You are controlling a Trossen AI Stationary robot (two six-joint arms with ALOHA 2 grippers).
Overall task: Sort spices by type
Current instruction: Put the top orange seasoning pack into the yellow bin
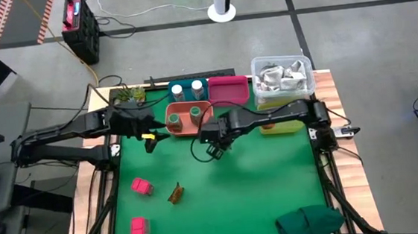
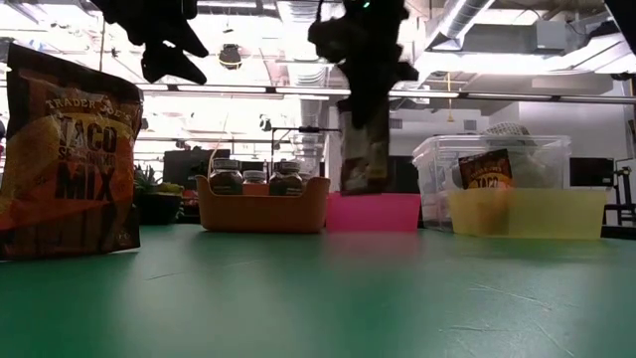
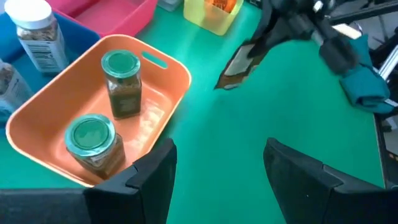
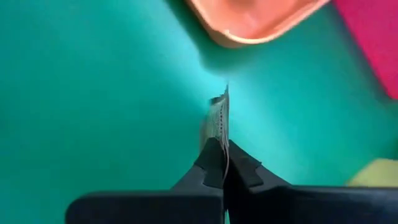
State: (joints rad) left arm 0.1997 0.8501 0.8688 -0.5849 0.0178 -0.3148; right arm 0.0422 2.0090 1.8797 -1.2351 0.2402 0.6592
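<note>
My right gripper (image 1: 214,140) is over the middle of the green mat, shut on a brown-orange sachet (image 2: 364,149). My left gripper (image 3: 217,180) hangs open above the mat, beside the orange tray (image 1: 172,124) that holds the two dark green jars (image 3: 121,84). The two white-capped jars (image 1: 187,90) stand in the blue tray. Another sachet (image 2: 484,171) stands in the yellow tray (image 2: 527,214). A third sachet (image 1: 175,194) and two pink blocks (image 1: 141,186) (image 1: 138,226) rest on the mat near its near-left corner. My right gripper pinches the sachet's upper edge (image 4: 222,146) between its two fingers, coming from above. The sachet's thin edge faces the right wrist camera. It hangs upright below the fingers (image 2: 364,94), lifted clear of the mat.
The pink tray (image 1: 228,91) sits at the far edge, with the clear bin of crumpled wrappers (image 1: 282,77) to its right. A green plant sprig (image 1: 127,95) lies at the far-left corner and a green cloth (image 1: 311,222) at the near-right corner. The mat's centre and right side are bare.
</note>
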